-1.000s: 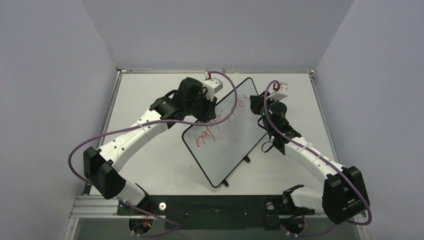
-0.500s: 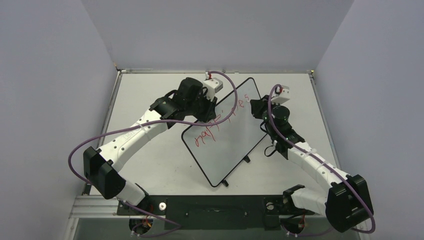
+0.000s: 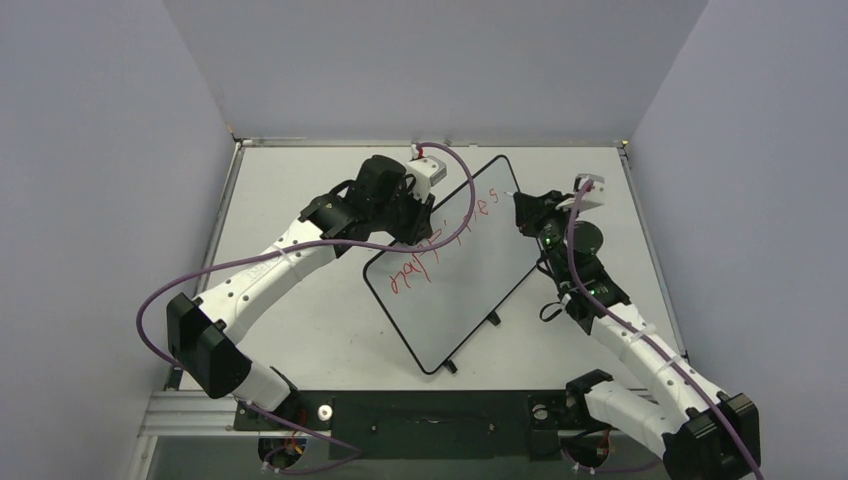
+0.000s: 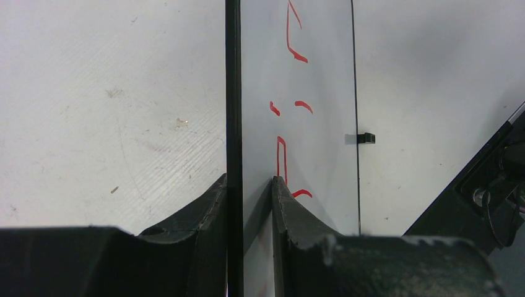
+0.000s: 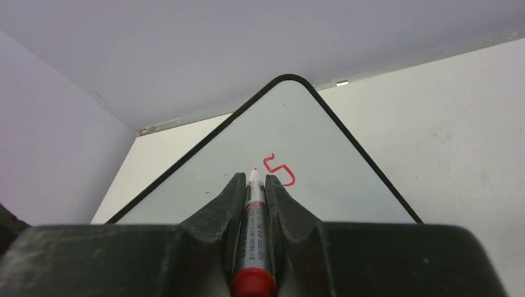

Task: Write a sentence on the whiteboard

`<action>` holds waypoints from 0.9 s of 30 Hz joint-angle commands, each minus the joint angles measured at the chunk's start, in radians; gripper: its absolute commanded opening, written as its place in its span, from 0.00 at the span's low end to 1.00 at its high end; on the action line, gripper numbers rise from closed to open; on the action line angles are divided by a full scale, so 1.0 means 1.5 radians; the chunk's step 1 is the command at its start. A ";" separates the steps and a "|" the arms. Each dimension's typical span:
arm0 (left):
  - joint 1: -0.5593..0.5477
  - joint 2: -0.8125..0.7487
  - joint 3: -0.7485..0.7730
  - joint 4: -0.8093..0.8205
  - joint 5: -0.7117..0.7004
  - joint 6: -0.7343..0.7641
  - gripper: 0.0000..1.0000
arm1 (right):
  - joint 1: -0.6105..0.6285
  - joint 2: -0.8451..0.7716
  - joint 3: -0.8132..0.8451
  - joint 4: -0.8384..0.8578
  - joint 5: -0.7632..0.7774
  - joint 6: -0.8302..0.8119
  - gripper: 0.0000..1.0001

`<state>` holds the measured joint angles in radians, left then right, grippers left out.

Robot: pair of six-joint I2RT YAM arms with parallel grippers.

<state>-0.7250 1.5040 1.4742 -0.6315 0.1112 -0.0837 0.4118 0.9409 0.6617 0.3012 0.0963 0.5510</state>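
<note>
The whiteboard (image 3: pixel 458 310) lies diagonally across the table, its black rim (image 4: pixel 233 93) running straight up the left wrist view. My left gripper (image 3: pixel 424 236) (image 4: pixel 249 180) is shut on the board's left long edge, one finger on each face. Red lettering, the sentence (image 3: pixel 440 243) (image 4: pixel 290 43), runs along the board's upper left part. My right gripper (image 3: pixel 522 208) (image 5: pixel 252 180) is shut on a red-capped marker (image 5: pixel 254 229). The marker points at the board's far corner, just beside a red "s" (image 5: pixel 280 171). Whether its tip touches the board I cannot tell.
Two small black clips (image 3: pixel 492 320) (image 3: pixel 450 367) stick out from the board's lower right edge; one clip (image 4: pixel 366 138) shows in the left wrist view. Grey walls close in the white table (image 3: pixel 300 310) on three sides. Arm bases sit at the near edge.
The right arm has swung out to the right, its elbow dropping toward the near right corner, and the wrist has tilted. The left arm and the board have not moved.
</note>
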 commanded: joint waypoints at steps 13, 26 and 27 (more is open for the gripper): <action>0.006 -0.014 0.003 0.006 -0.088 0.088 0.00 | -0.050 0.135 0.084 0.054 0.019 0.008 0.00; 0.005 -0.013 0.004 0.006 -0.086 0.088 0.00 | -0.070 0.187 0.114 0.076 -0.013 0.027 0.00; 0.005 -0.014 0.004 0.006 -0.085 0.088 0.00 | -0.070 0.189 0.117 0.076 -0.015 0.028 0.00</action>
<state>-0.7250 1.5040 1.4742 -0.6312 0.1116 -0.0837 0.3149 1.2068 0.7841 0.3580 0.0982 0.5735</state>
